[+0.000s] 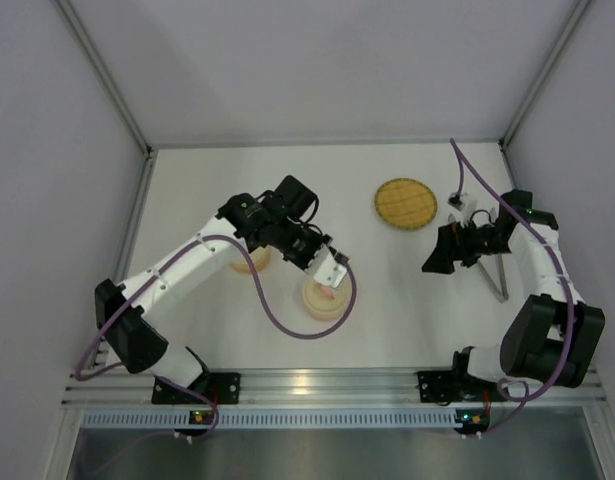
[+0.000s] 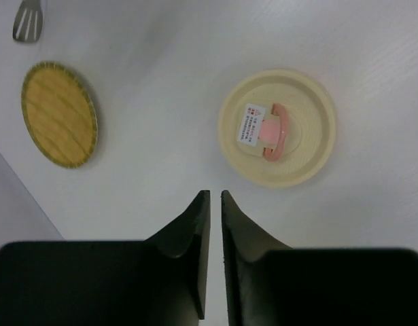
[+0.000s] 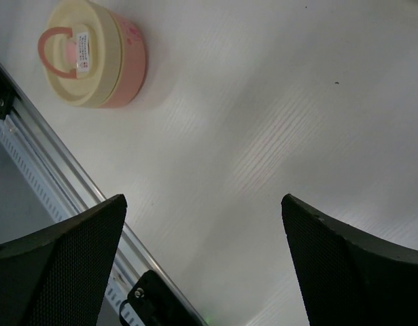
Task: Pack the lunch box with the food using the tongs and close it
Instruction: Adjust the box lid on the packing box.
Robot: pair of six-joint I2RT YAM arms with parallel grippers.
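Note:
The lunch box (image 1: pixel 325 297) stands at mid-table with its cream lid (image 2: pixel 276 128) on and a pink handle across the top; its pink wall shows in the right wrist view (image 3: pixel 93 54). My left gripper (image 1: pixel 332 268) hovers over it, fingers (image 2: pixel 203 224) all but touching, with nothing between them. The tongs (image 1: pixel 498 277) lie on the table at the right, beside my right arm; one slotted tip (image 2: pixel 26 20) shows in the left wrist view. My right gripper (image 1: pixel 437 255) hangs wide open and empty over bare table (image 3: pixel 202 204). No food is in view.
A round woven plate (image 1: pixel 405 203) lies bare at the back, also visible from the left wrist (image 2: pixel 59 114). A second cream round container (image 1: pixel 250 261) sits partly under the left arm. The aluminium rail (image 3: pixel 52 170) runs along the near edge.

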